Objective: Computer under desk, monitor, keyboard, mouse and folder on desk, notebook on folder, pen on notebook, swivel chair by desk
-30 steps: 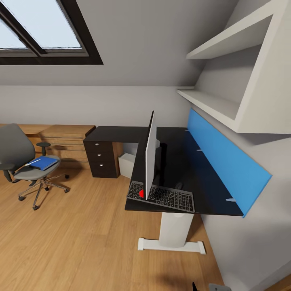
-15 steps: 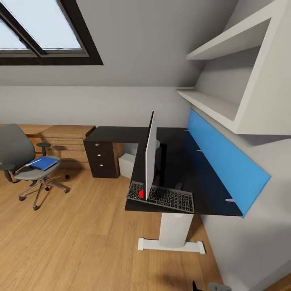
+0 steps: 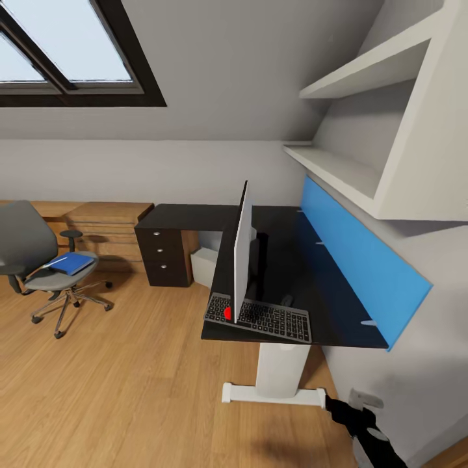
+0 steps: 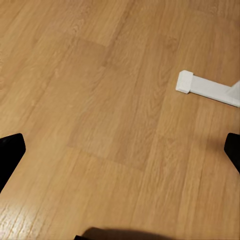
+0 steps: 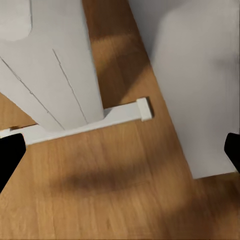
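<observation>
Head view: keyboard [image 3: 259, 319] lies beside monitor [image 3: 242, 252] on desk [image 3: 292, 273]; folder [image 3: 68, 263] on swivel chair [image 3: 32, 257]. Both grippers' jaws stand apart, empty.

My head looks down at the desk [image 3: 325, 273] from far; both wrists look close at its white foot [image 4: 202, 86].

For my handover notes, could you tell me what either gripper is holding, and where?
Nothing: the left gripper is open over bare floor, the right gripper beside the desk's white foot.
</observation>
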Motion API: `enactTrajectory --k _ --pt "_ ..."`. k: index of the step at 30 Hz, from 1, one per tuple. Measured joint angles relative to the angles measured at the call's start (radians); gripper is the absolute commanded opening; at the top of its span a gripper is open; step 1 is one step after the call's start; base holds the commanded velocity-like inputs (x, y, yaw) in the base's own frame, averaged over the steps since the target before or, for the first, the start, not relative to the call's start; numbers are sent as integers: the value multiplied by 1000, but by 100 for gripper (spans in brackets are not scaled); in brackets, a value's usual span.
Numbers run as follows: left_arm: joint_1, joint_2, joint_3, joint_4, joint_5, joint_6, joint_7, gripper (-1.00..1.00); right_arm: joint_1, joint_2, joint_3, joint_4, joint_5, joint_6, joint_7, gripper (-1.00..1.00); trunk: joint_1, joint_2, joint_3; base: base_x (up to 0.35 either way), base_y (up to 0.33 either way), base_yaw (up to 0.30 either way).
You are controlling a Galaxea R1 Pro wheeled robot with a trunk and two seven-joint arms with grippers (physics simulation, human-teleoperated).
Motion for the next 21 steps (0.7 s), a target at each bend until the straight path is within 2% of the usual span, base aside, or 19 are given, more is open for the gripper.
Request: enactTrajectory --k 2,3,8,10,13,17,21 --pt "0 0 0 0 0 0 0 100 0 -1 -9 -73 -4 72 1 100 -8 14 6 0 0 0" --pt "0 0 0 0 0 0 0 100 0 -1 -15 -136 -7 147 1 100 -12 21 9 0 0 0" --pt "0 0 0 0 0 0 0 100 0 -2 -23 -304 -11 321 1 100 -27 50 22 0 0 0" --pt "0 0 0 0 0 0 0 100 0 0 -23 -349 -12 352 -1 100 -27 50 22 0 0 0" --pt "0 0 -1 0 -1 -1 -1 100 -1 19 -22 -434 -14 383 -13 100 -27 50 22 0 0 0" --pt "0 0 -2 0 -1 -1 -2 100 -2 58 -17 -484 -15 393 -22 100 -27 50 22 0 0 0" --pt "0 1 -2 0 -1 -1 -2 100 -2 82 5 -500 -13 386 -23 100 -27 50 22 0 0 0"
